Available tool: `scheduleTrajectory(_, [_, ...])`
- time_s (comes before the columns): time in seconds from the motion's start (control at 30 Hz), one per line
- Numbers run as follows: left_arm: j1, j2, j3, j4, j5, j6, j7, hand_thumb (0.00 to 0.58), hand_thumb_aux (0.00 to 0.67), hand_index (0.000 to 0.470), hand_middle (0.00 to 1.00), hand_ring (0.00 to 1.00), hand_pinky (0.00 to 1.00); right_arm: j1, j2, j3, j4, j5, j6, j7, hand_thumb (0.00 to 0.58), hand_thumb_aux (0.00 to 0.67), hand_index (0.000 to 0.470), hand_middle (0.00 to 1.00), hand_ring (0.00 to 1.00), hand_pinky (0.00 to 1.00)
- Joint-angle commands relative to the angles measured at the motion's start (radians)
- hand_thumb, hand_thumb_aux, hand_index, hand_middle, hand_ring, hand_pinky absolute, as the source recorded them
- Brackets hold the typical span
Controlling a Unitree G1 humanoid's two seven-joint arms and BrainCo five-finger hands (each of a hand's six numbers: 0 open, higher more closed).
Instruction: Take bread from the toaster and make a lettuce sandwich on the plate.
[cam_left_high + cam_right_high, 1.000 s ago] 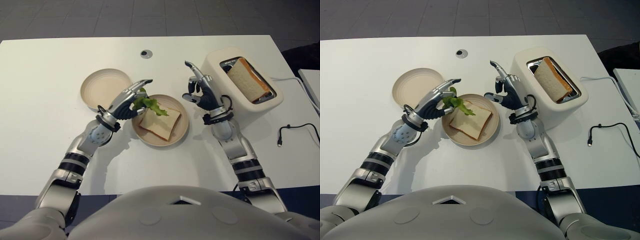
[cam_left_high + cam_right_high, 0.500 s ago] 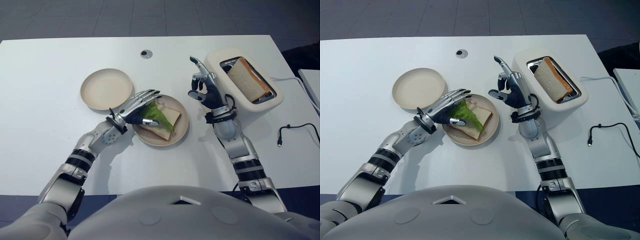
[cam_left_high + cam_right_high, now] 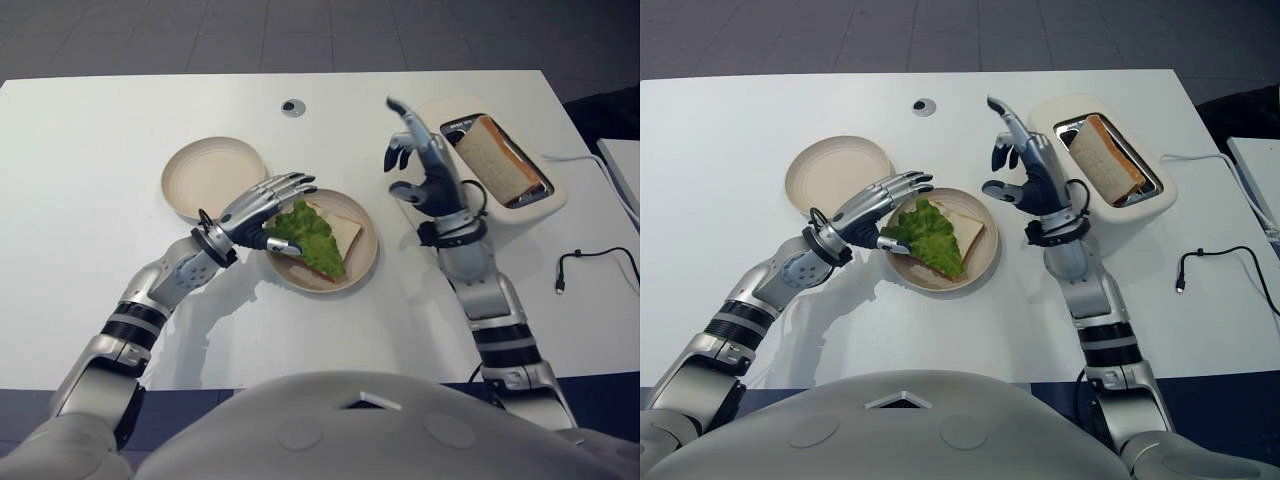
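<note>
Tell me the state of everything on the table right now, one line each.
Toaster: holds one toast slice, upright in a slot.
Sandwich plate: holds a bread base topped with lettuce.
Lettuce: lying flat on the bread base.
Second plate: right side up.
Left hand: open, at the lettuce's edge.
Right hand: empty, raised beside the toaster.
Cable: free end loose on the table.
</note>
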Motion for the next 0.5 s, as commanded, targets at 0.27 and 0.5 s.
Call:
scheduleTrajectory(0.27, [0.003, -0.017, -0.004, 0.018, 0.026, 0.016, 0.014, 0.000, 0.000, 0.000, 0.00, 0.00, 0.00, 0.077, -0.438, -0.426, -0.027, 0.166, 0.085, 0.325, 0.000, 0.000, 0.000, 0.00, 0.00, 0.00])
scheduleTrajectory(0.5, [-0.023, -0.037, -0.025, 0.048, 0.029, 0.015, 0.007, 0.000, 0.000, 0.000, 0.00, 0.00, 0.00, 0.231, -0.531, -0.415, 0.061, 0.077, 0.177, 0.480, 0.000, 0.000, 0.000, 0.00, 0.00, 0.00])
